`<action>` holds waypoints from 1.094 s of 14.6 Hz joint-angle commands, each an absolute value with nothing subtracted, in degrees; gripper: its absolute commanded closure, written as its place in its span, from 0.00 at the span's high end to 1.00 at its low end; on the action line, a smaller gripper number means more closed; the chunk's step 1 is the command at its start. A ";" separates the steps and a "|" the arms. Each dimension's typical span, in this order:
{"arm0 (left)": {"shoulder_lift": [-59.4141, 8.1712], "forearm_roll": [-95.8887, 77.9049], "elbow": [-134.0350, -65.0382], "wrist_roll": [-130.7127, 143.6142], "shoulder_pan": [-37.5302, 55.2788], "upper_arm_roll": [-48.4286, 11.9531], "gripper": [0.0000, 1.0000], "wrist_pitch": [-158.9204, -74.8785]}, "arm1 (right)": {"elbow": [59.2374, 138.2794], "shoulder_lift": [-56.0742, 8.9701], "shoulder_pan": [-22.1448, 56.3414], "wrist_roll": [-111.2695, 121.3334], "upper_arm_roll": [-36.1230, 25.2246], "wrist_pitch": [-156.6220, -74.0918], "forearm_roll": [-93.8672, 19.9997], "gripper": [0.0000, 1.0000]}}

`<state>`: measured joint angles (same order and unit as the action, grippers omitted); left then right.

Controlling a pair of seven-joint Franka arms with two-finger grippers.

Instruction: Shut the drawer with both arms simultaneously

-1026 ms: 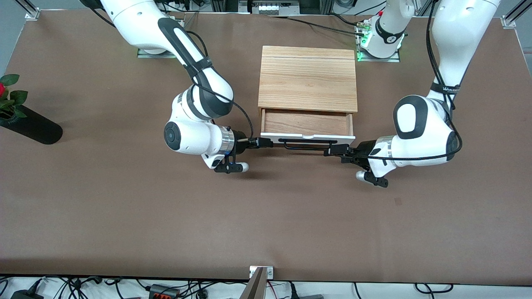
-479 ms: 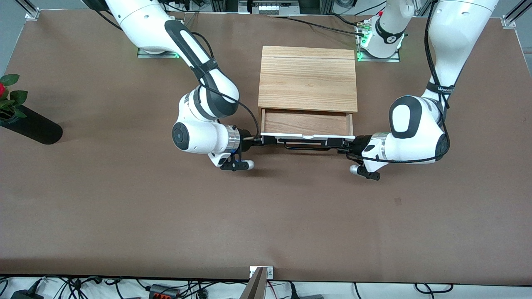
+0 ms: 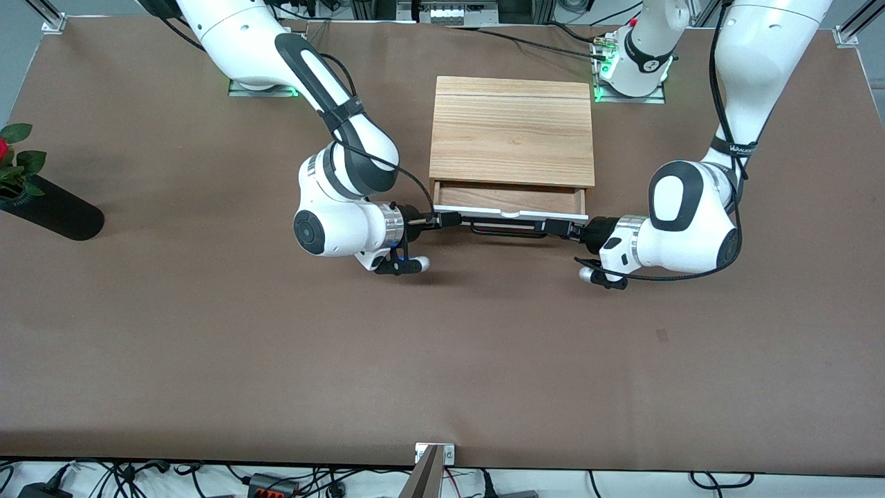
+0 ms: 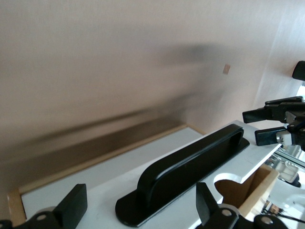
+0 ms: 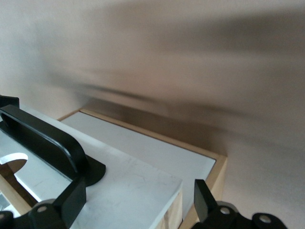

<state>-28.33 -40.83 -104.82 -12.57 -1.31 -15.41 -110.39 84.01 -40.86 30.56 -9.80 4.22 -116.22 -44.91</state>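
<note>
wide shallow white-fronted drawer [image 3: 510,207] partly out of light wooden box [image 3: 511,130] mid worktop [image 3: 207,346]. left gripper [image 3: 556,227] and right gripper [image 3: 442,220], fingers spread wide, press its front beside black bar handle [image 4: 190,164].

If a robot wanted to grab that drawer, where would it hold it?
Probably the black bar handle on the drawer's white front. It stands off the panel, leaving a gap for fingers. Come from the side facing the front camera, jaws closing above and below the bar.
</note>
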 commanded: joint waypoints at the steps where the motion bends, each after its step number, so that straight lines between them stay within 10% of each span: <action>1: -26.81 -42.45 -106.79 -11.08 -2.37 -16.00 1.00 -106.80 | 83.41 -41.05 30.59 -8.88 4.22 -110.59 -45.88 1.00; 6: -26.98 -42.36 -108.90 -11.16 -2.90 -15.91 1.00 -100.92 | 83.32 -41.13 30.76 -8.70 4.13 -98.71 -45.09 1.00; 16: -26.46 -40.09 -106.71 -11.16 -2.99 -14.16 1.00 -97.74 | 80.26 -41.92 28.83 -8.96 1.94 -102.38 -45.35 1.00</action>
